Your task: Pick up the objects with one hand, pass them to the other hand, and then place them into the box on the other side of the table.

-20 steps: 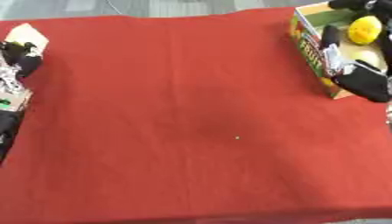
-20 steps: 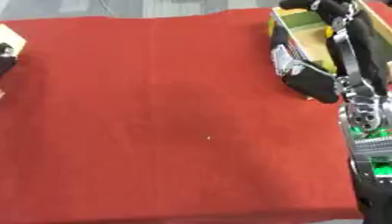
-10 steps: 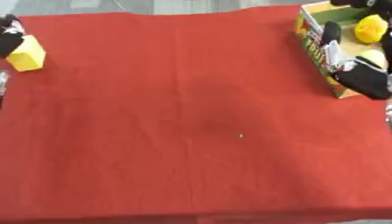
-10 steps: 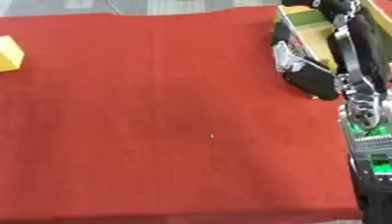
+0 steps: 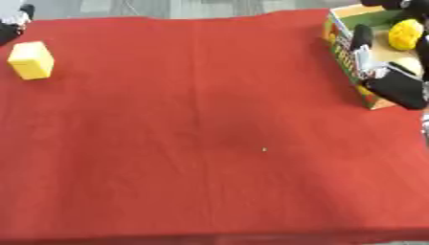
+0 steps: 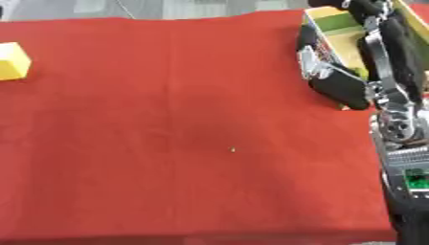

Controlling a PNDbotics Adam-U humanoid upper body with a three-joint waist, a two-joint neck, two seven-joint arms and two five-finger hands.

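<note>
Red cloth-covered table (image 5: 209, 143), smooth and faintly creased, filling nearly the whole view, with a strip of grey floor (image 5: 167, 7) beyond its far edge. Carried a tiny pale speck (image 5: 264, 150) near the middle of the cloth. Held a yellow block (image 5: 31, 60) near the far left corner, standing alone on the cloth, well apart from everything else. Bore an open cardboard box with green and yellow printed sides (image 5: 348, 52) at the far right corner. Showed a yellow rounded object (image 5: 405, 34) inside or just above that box, with dark fingers close about it; cannot tell whether gripped or let go. Reached up the right edge as a black-and-silver arm, right hand (image 6: 381, 16) over the box, a black part of the arm lying against the box's near wall. Showed only a dark scrap of the left hand (image 5: 10, 31) at the upper left corner, beyond the block; cannot tell its state.
</note>
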